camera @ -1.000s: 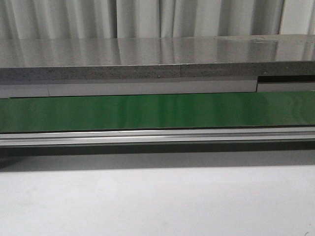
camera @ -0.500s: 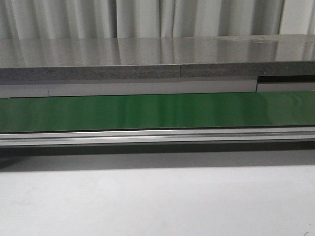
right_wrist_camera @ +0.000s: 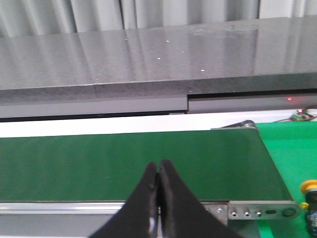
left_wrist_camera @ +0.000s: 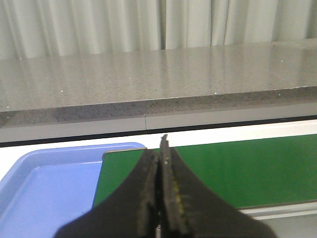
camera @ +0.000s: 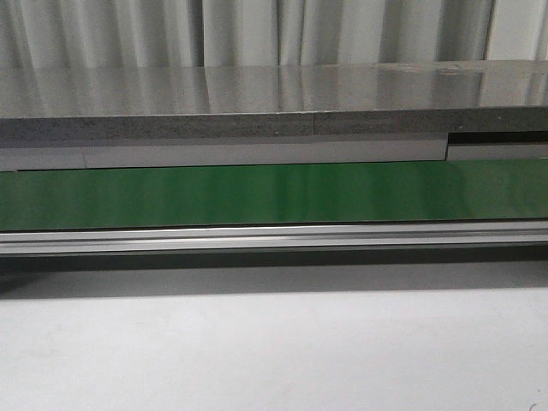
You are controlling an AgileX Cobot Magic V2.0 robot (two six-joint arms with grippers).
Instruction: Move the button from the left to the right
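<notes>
Button (right_wrist_camera: 308,187): only a yellow cap edge shows, at the far edge of the right wrist view, on bright green surface (right_wrist_camera: 292,148) just past the end of the green conveyor belt (right_wrist_camera: 129,163). A dark bit sits just below the cap, probably its body; too cropped to be sure. Not visible in the front view or the left wrist view.

Handling, judged: small, rigid plastic switch, light, not fragile. Rounded cap likely slick and would roll out of a pinch; the blocky body with flat sides is the better place to grip, fingers across opposite faces, low down.

Left gripper (left_wrist_camera: 159,198): fingers pressed together, nothing between them, hanging above the belt's end beside a blue tray (left_wrist_camera: 44,188). Right gripper (right_wrist_camera: 157,198): fingers likewise closed against each other, empty, over the near rail of the belt (right_wrist_camera: 114,206). Both must spread before any pickup.

Count: one button partly seen; one belt; one blue tray, no contents visible in its shown part; two grippers; one grey stone-like counter (camera: 274,98) behind the belt, pale curtain (camera: 257,30) beyond.
</notes>
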